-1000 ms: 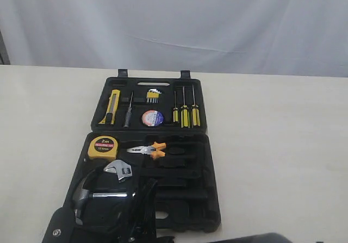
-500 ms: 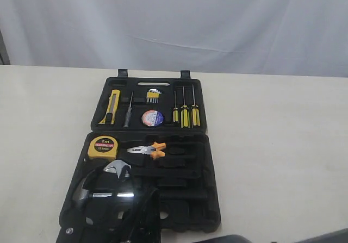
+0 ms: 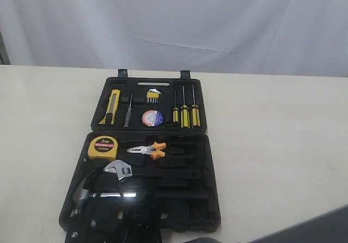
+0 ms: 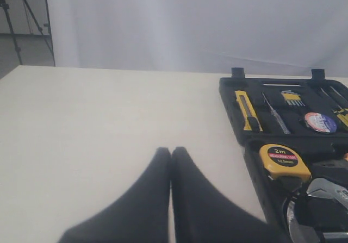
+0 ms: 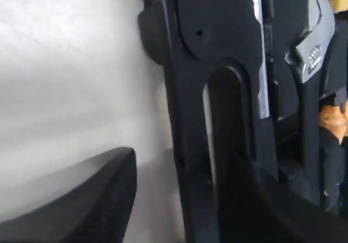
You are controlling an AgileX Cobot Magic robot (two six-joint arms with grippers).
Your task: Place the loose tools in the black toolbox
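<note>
Since a second ago the black arm (image 3: 125,221) at the bottom edge of the exterior view has slid right and lower over the near half of the toolbox (image 3: 204,199). A dark bar (image 3: 315,226) has also come into the bottom right corner. No tool has shifted.

The toolbox lies open on the table (image 3: 272,145). Its far half holds the utility knife (image 3: 111,106), a thin probe (image 3: 128,110), a set of hex keys (image 3: 153,95), the tape roll (image 3: 153,118) and three screwdrivers (image 3: 184,112). Its near half holds the tape measure (image 3: 102,147), the pliers (image 3: 148,150), a wrench (image 3: 119,170) and a hammer (image 3: 81,195), which the arm partly hides.

The right gripper (image 5: 182,156) has its jaws spread, with the toolbox's slotted handle edge between them and nothing clamped. The left gripper (image 4: 170,151) is clenched empty above bare table beside the toolbox.
</note>
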